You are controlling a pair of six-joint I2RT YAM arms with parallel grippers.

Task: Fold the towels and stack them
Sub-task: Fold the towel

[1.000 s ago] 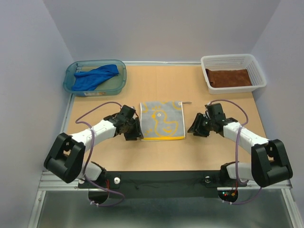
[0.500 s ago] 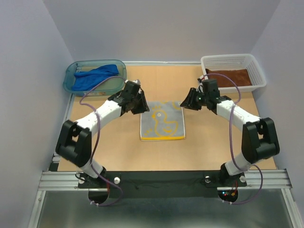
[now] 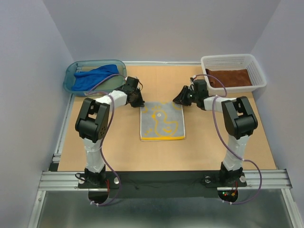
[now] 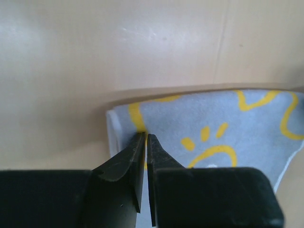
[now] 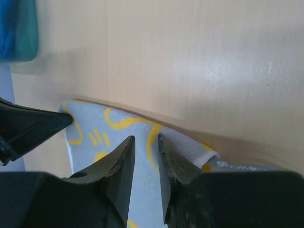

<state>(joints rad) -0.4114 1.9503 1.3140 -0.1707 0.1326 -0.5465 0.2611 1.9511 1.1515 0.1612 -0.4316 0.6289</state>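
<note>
The left arm (image 3: 111,99) and right arm (image 3: 214,102) stretch far forward, wrists angled inward toward each other. The left pincer (image 4: 146,136) shows jaws almost touching, only a sliver between them. The right pincer (image 5: 145,138) has its jaws narrowly apart.

Three views: one overhead, two close in at the far half of the desk (image 3: 213,142).
My top camera sits above and behind the arm bases, looking down over the whole desk. Each wrist camera looks past its own hand, the left hand (image 4: 145,137) and the right hand (image 5: 145,140), close to the surface. All three views share the grey towel's (image 3: 163,121) far edge, and the right wrist view also catches the left hand.
</note>
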